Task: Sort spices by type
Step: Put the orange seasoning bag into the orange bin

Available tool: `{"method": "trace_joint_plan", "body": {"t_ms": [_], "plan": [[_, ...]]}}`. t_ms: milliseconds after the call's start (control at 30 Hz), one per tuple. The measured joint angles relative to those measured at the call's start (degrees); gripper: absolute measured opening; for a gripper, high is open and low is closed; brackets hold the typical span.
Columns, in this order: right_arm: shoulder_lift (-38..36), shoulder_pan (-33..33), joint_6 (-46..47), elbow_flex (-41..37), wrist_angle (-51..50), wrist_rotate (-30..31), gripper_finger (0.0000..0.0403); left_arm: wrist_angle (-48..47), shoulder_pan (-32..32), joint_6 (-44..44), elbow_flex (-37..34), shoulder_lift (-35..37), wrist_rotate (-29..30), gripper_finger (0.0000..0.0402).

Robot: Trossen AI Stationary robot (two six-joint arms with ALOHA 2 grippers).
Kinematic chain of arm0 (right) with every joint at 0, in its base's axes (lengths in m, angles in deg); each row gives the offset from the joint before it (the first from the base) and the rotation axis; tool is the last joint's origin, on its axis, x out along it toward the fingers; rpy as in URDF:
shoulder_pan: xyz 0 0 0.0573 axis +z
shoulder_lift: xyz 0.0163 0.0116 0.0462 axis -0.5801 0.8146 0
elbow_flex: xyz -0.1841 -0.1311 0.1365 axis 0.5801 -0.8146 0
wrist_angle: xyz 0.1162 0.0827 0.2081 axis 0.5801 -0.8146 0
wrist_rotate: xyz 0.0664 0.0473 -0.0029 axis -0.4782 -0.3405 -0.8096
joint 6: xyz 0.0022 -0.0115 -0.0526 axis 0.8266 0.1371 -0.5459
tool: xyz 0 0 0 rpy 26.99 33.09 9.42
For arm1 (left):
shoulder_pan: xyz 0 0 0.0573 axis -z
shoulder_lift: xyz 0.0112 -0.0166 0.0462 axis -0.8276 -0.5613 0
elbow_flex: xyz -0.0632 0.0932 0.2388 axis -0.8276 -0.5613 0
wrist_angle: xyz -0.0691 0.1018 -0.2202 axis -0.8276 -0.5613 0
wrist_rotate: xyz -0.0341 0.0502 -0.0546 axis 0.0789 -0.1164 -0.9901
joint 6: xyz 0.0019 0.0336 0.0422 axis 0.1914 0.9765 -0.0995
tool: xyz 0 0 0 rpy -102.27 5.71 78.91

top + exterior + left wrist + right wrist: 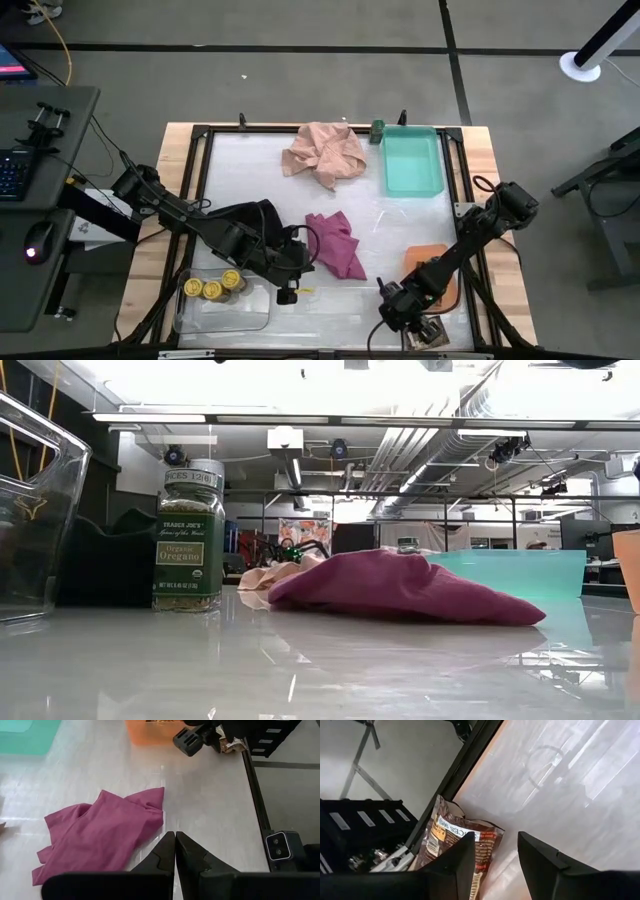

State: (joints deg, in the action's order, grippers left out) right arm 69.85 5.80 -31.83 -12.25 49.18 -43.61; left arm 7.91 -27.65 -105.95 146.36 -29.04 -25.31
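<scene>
Three yellow-lidded jars [212,288] stand in the clear tray [250,318] at the near left. A dark-green oregano jar [188,540] stands upright on the table just right of that tray, by the left arm. Another green jar [378,130] stands at the teal tray's far left corner. A brown-orange packet [455,837] lies flat at the table's near right corner, against the frame. My right gripper [495,842] is open just above it, one finger over its edge. My left gripper [175,837] is shut on nothing near the magenta cloth [100,835].
The teal tray [412,162] sits far right and the orange tray [430,262] near right, under the right arm. A pink cloth [325,153] lies at the far middle and a black cloth [262,218] under the left arm. Bare tabletop shows between the magenta cloth and the orange tray.
</scene>
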Motion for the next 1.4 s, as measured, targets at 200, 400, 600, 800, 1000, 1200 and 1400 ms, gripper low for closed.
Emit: {"method": "trace_joint_plan", "body": {"t_ms": [200,400,600,800,1000,1200,1400], "plan": [[1.56,-0.09,-1.94,-0.01,-0.18,-0.84,0.014,0.0,0.0,-0.09,0.0,0.0,0.0,0.0],[4.51,-0.13,-2.32,-0.04,0.27,-1.27,0.014,-0.45,0.0,-1.43,0.0,0.0,0.02,0.0],[4.64,-0.12,-2.19,-0.04,0.35,-2.03,0.014,-0.77,0.01,-1.44,0.0,0.0,0.02,0.0],[2.93,-1.02,2.03,-0.04,0.33,-0.78,0.0133,-0.85,-0.02,-1.36,0.0,0.0,0.02,0.0],[-1.97,-3.6,10.33,-0.04,0.1,-0.22,0.01,-0.92,-0.13,1.08,0.0,0.0,0.07,0.0],[-7.92,0.43,26.54,-0.01,2.54,-1.61,0.0082,-0.91,-0.15,1.64,0.0,0.0,0.04,0.0],[-8.83,11.46,43.61,0.01,8.97,2.14,0.0098,-0.91,-0.15,1.74,0.0,0.0,0.04,0.0]]}}
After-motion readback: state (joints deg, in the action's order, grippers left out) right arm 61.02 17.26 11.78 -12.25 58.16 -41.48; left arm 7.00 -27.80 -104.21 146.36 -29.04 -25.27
